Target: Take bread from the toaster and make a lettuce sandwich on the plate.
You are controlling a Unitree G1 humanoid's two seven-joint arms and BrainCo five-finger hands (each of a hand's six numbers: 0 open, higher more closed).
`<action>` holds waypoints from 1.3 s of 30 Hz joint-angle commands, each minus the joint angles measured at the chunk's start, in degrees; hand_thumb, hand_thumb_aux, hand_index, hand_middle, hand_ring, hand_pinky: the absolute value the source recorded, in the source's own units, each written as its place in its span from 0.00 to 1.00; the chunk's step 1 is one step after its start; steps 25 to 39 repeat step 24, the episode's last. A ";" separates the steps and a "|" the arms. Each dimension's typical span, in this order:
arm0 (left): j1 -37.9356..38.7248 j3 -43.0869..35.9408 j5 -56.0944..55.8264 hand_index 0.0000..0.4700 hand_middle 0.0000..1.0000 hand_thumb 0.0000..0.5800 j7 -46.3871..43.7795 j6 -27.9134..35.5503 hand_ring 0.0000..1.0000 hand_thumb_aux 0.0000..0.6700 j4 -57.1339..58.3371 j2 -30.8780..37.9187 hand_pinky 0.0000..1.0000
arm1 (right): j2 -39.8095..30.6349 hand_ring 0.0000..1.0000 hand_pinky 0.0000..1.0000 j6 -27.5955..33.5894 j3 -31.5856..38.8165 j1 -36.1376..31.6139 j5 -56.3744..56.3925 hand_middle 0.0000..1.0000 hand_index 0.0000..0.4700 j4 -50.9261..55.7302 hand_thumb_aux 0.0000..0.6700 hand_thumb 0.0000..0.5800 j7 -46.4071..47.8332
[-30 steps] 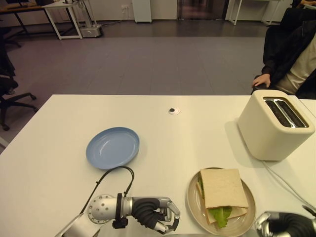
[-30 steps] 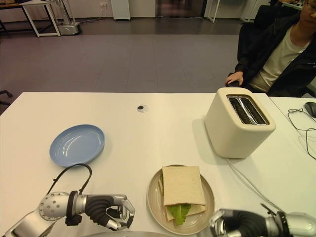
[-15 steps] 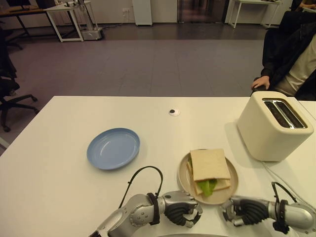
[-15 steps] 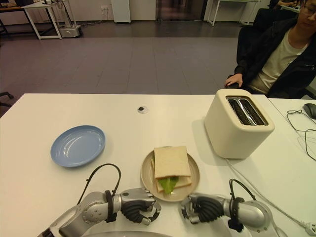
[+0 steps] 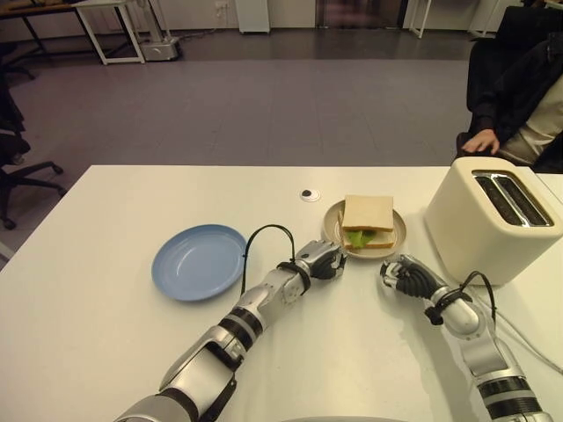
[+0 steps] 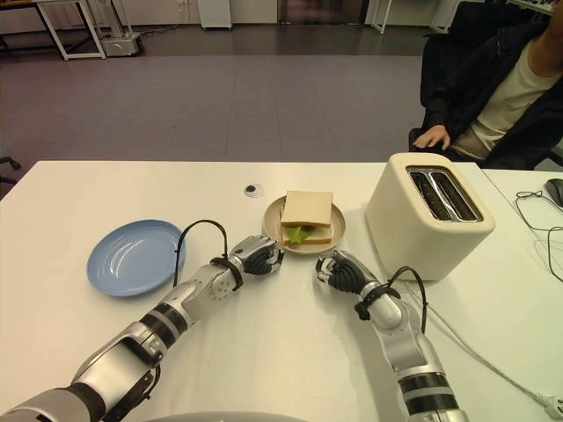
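Sandwich, bread over lettuce, stacked on tan plate mid-table, toaster at three o'clock, blue dish at nine. Left hand curled, gripping nothing, at rim's seven o'clock; right hand likewise fisted and empty near five: flanking knuckles, likely for sliding plate without disturbing stack.

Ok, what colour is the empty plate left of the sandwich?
Light blue; the round empty plate shows best in right eye view.

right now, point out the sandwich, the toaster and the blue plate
sandwich (image 5: pixel 368 212), left eye view, top bread slice
toaster (image 5: pixel 475 233), left eye view, front side wall
blue plate (image 5: pixel 199 261), left eye view, bare middle
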 commanded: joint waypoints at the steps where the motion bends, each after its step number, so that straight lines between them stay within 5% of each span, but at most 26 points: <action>1: 3.08 6.69 -10.79 0.17 0.90 0.32 -1.23 -7.16 0.90 0.17 -3.18 0.05 0.90 | 2.76 0.00 0.00 -2.67 -2.01 0.14 3.87 0.00 0.00 -0.83 0.00 0.00 -4.21; 2: 5.49 8.49 -14.25 0.00 0.87 0.00 -2.51 -9.07 0.87 0.00 -6.25 0.72 0.87 | 3.91 0.00 0.00 -3.40 -2.90 1.07 6.46 0.00 0.00 -1.70 0.00 0.00 -4.48; 7: 20.91 16.40 -32.44 0.00 0.05 0.00 -11.05 -10.28 0.05 0.00 -27.02 3.52 0.05 | 8.42 0.00 0.00 -5.79 -6.33 7.63 16.59 0.00 0.00 -8.92 0.00 0.00 -5.44; 8: 24.23 17.75 -35.39 0.00 0.00 0.00 -11.98 -9.72 0.00 0.00 -31.56 3.92 0.00 | 9.25 0.00 0.00 -5.63 -6.78 9.28 18.28 0.00 0.00 -10.95 0.00 0.00 -5.50; 18: 46.96 28.36 -50.01 0.00 0.00 0.00 -14.34 -1.94 0.00 0.00 -59.12 5.93 0.00 | 15.29 0.00 0.00 -1.92 -9.80 22.76 28.29 0.00 0.00 -25.05 0.00 0.00 -7.05; 24: 50.40 29.95 -52.23 0.00 0.00 0.00 -14.19 3.19 0.00 0.00 -64.08 4.92 0.00 | 17.66 0.00 0.00 -1.86 -9.16 26.69 27.94 0.00 0.00 -27.54 0.00 0.00 -7.71; 39: 50.40 29.95 -52.23 0.00 0.00 0.00 -14.19 3.19 0.00 0.00 -64.08 4.92 0.00 | 17.66 0.00 0.00 -1.86 -9.16 26.69 27.94 0.00 0.00 -27.54 0.00 0.00 -7.71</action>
